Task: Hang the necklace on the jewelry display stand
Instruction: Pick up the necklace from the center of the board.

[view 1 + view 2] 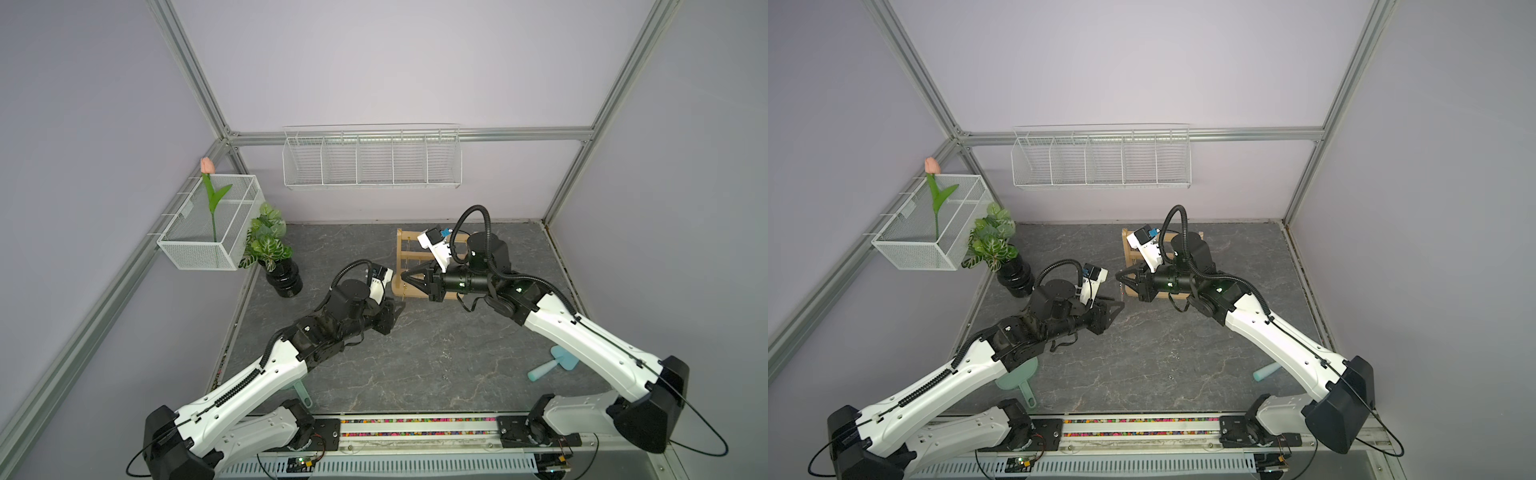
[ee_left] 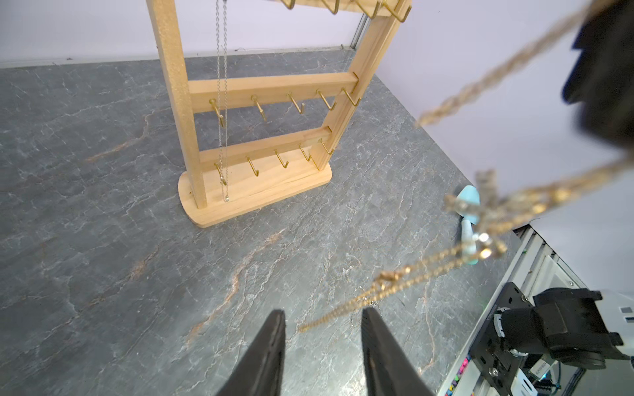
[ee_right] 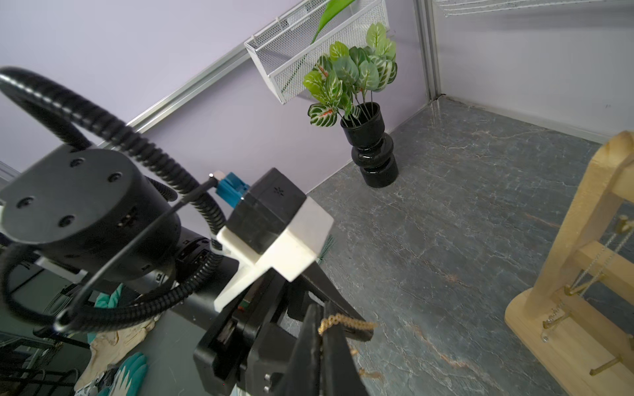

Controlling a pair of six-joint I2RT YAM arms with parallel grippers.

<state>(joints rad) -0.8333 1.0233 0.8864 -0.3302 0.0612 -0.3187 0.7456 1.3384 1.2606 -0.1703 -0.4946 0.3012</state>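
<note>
Right pincer (image 3: 320,317), closed tight, pinches the gold necklace (image 3: 346,322), dangling near the jewelry display stand (image 2: 267,87), not hooked. Left pincer (image 2: 324,312) half open, empty. Its slack loop may miss a hook (image 2: 260,108) or tangle.

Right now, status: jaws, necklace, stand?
Right gripper shut on gold necklace. Left gripper jaws open, chain end dangling near. Necklace not on stand; silver chain hangs by one post.
</note>
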